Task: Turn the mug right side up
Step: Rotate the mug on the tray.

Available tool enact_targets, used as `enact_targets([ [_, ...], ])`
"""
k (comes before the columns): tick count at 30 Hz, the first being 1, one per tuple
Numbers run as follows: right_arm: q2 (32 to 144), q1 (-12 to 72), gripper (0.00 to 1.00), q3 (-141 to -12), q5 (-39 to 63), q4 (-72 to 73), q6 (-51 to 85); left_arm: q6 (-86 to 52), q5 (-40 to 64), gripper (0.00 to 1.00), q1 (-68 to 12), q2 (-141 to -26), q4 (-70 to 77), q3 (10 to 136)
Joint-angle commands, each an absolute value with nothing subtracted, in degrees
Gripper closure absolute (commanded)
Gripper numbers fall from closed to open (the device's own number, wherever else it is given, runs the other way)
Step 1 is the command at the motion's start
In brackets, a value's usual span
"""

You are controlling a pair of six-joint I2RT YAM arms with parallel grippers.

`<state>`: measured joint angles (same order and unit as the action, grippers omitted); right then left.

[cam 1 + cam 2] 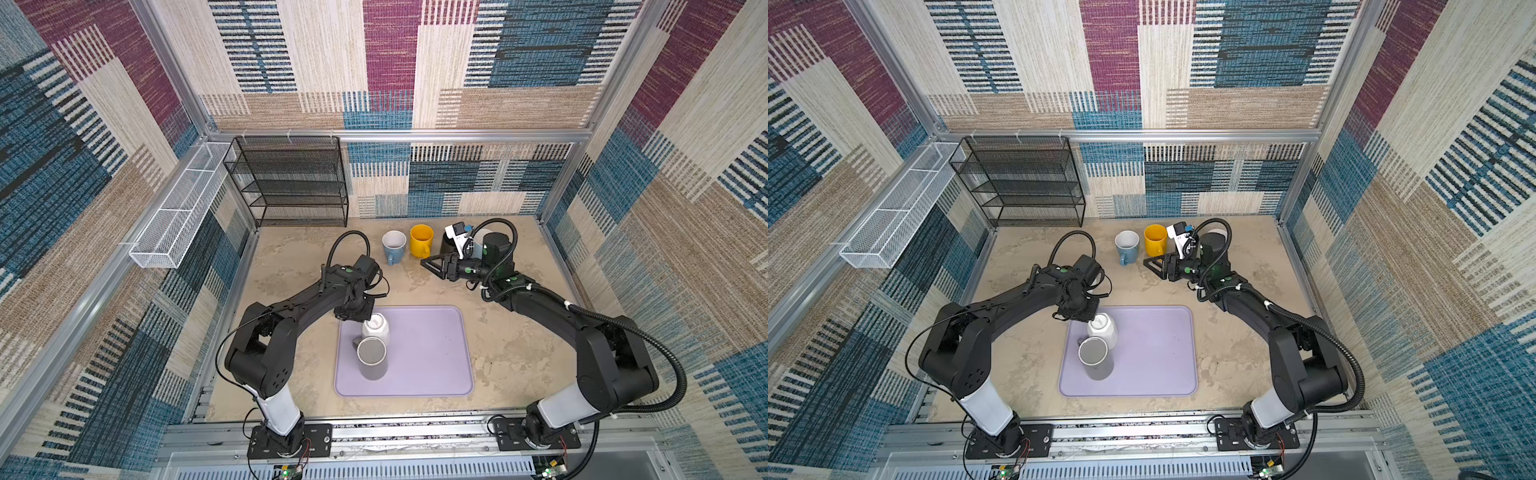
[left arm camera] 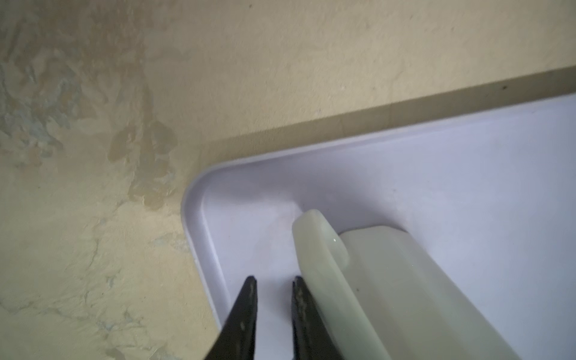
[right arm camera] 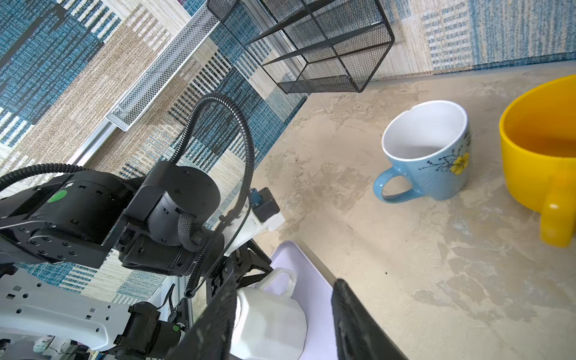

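Observation:
A white faceted mug (image 1: 376, 328) (image 1: 1103, 328) stands base up at the back left corner of the lavender tray (image 1: 432, 353) (image 2: 436, 171). My left gripper (image 1: 360, 319) (image 2: 274, 278) reaches down beside it. Its jaws stand slightly apart, with only tray showing between them. One fingertip (image 2: 299, 293) lies against the outer side of the mug's handle (image 2: 321, 249) (image 3: 282, 277). A grey mug (image 1: 372, 359) stands right in front of the white one. My right gripper (image 1: 427, 263) (image 3: 285, 286) hangs open and empty over the table behind the tray.
A blue flowered mug (image 1: 394, 245) (image 3: 427, 152) and a yellow mug (image 1: 421, 240) (image 3: 542, 146) stand upright at the back, close to the right gripper. A black mesh rack (image 1: 291, 183) fills the back left corner. A white wire basket (image 1: 178, 216) hangs on the left wall.

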<state>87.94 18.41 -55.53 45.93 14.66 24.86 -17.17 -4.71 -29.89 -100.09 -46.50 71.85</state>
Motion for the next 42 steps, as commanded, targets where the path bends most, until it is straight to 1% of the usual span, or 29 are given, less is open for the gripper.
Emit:
enact_targets([
  [1,87.7,18.5,0.48,-55.5,45.3,13.6,23.4,-15.1,-2.2,0.78,-30.1,-101.5,-44.6,73.8],
  [10,85.8,18.5,0.48,-53.8,43.6,11.2,21.2,-11.7,2.9,0.79,-32.1,-105.5,-43.4,78.0],
  [16,85.0,18.5,0.48,-52.7,41.3,5.6,17.1,-9.5,6.7,0.79,-33.8,-107.1,-41.7,79.6],
  [22,82.5,18.5,0.48,-48.1,39.9,5.1,16.8,-8.0,11.2,0.80,-36.1,-109.1,-39.7,81.6],
  [27,79.4,18.5,0.48,-44.4,37.0,3.2,16.4,-7.2,13.3,0.82,-38.2,-110.9,-39.1,83.7],
  [31,76.5,18.5,0.48,-40.7,37.1,3.5,17.6,-7.0,15.0,0.82,-39.8,-112.2,-39.1,84.9],
  [42,69.3,18.5,0.48,-34.0,35.9,2.7,18.5,-3.4,20.8,0.84,-43.6,-111.7,-39.0,85.0],
])
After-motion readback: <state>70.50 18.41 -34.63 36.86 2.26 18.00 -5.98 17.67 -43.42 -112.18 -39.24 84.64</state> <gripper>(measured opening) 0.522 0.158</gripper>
